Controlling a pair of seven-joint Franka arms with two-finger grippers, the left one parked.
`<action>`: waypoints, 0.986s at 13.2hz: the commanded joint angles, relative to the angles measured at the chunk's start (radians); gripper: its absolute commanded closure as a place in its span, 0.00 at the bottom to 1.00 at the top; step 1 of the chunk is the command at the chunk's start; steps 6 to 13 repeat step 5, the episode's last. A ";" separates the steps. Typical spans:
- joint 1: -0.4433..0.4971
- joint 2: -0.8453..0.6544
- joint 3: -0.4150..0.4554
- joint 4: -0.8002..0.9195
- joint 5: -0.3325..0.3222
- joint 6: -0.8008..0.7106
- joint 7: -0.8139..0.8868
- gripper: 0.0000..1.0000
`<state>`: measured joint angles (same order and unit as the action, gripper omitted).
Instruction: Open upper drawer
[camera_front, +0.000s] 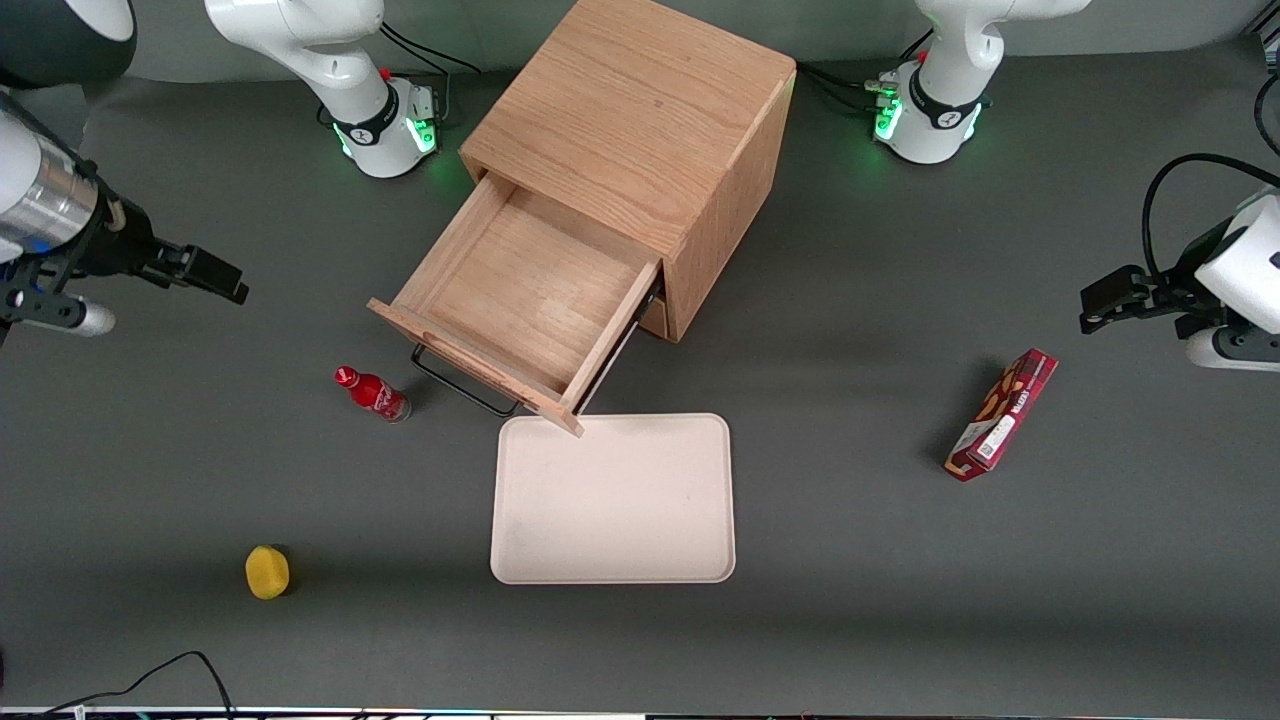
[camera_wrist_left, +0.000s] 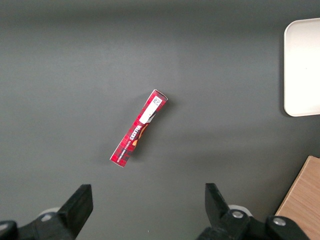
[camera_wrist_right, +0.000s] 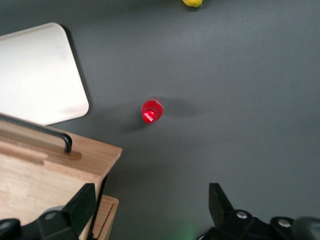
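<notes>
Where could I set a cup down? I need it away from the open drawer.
Bare table lies between the tray and the red box. It is crowded where the upper drawer, red bottle and tray meet. The end effector, open, hangs above bare table beside the drawer.

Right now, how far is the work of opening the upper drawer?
It looks done: the upper drawer is pulled far out of the cabinet, its plain wood inside is in full view, and its front edge overhangs the white tray. Nothing is in hand: the gripper is open, holds nothing, and is off toward the working arm's end of the table, apart from the black handle. Nothing seems left.
</notes>
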<state>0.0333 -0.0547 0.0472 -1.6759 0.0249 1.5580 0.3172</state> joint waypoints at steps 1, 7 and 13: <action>-0.012 -0.050 -0.006 -0.054 -0.003 0.024 -0.044 0.00; -0.013 -0.027 -0.013 0.004 -0.006 0.005 -0.012 0.00; -0.013 -0.027 -0.013 0.004 -0.006 0.005 -0.012 0.00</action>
